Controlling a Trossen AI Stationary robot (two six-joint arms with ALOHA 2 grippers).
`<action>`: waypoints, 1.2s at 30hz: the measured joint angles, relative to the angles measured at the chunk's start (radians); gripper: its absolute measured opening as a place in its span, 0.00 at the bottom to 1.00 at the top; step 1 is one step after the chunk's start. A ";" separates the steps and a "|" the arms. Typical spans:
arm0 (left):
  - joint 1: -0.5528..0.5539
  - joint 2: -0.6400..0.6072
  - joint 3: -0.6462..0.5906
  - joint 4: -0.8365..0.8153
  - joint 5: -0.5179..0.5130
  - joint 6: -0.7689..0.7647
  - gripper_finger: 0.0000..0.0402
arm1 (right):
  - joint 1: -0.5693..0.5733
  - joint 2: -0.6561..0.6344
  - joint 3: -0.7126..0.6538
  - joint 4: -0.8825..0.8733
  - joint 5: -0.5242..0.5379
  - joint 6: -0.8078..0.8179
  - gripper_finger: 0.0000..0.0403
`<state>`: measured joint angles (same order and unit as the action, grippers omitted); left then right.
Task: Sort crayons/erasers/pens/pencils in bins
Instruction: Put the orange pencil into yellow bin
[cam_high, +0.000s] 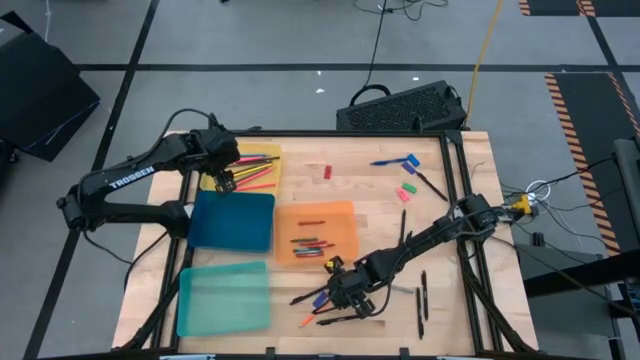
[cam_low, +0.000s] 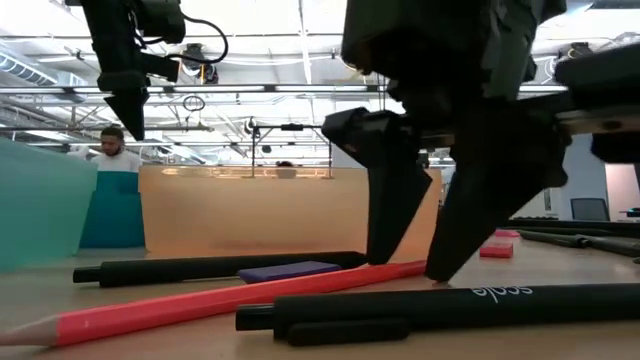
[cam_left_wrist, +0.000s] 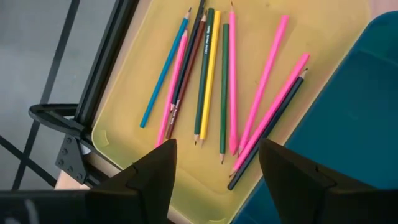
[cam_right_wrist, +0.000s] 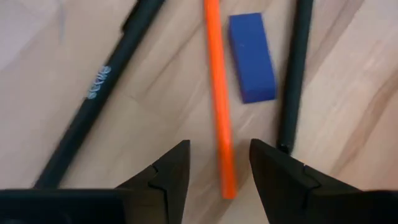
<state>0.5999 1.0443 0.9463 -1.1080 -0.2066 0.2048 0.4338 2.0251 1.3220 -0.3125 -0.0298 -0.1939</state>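
Near the table's front edge my right gripper (cam_high: 350, 296) points down, open, with a fingertip on either side of an orange pencil (cam_right_wrist: 217, 106) that lies flat on the wood; the low view shows the tips (cam_low: 410, 265) close to the table. A blue eraser (cam_right_wrist: 252, 57) and black pens (cam_right_wrist: 93, 106) (cam_right_wrist: 293, 81) lie beside the pencil. My left gripper (cam_high: 226, 182) hangs open above the yellow bin (cam_left_wrist: 323, 37), clear of the several pencils (cam_left_wrist: 231, 81) lying in it. The orange bin (cam_high: 340, 215) holds several crayons (cam_high: 312, 243).
A dark blue bin (cam_high: 235, 222) and a teal bin (cam_high: 222, 298) sit at the left. Erasers (cam_high: 327, 172) (cam_high: 408, 188) and pens (cam_high: 423, 296) (cam_high: 430, 185) lie scattered on the right half. A black frame (cam_high: 455, 180) runs along the table's right side.
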 joint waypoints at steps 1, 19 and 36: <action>0.000 0.000 0.000 0.000 0.000 0.000 0.57 | 0.001 -0.001 -0.005 0.000 -0.003 0.001 0.37; -0.001 0.000 0.000 0.004 0.075 -0.004 0.57 | 0.009 -0.007 -0.034 -0.007 -0.054 0.054 0.02; 0.000 0.000 0.000 0.007 0.068 -0.005 0.57 | 0.037 -0.070 -0.105 0.235 -0.057 0.076 0.33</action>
<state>0.5995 1.0443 0.9459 -1.1005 -0.1389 0.1993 0.4710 1.9549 1.2169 -0.0777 -0.0872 -0.1184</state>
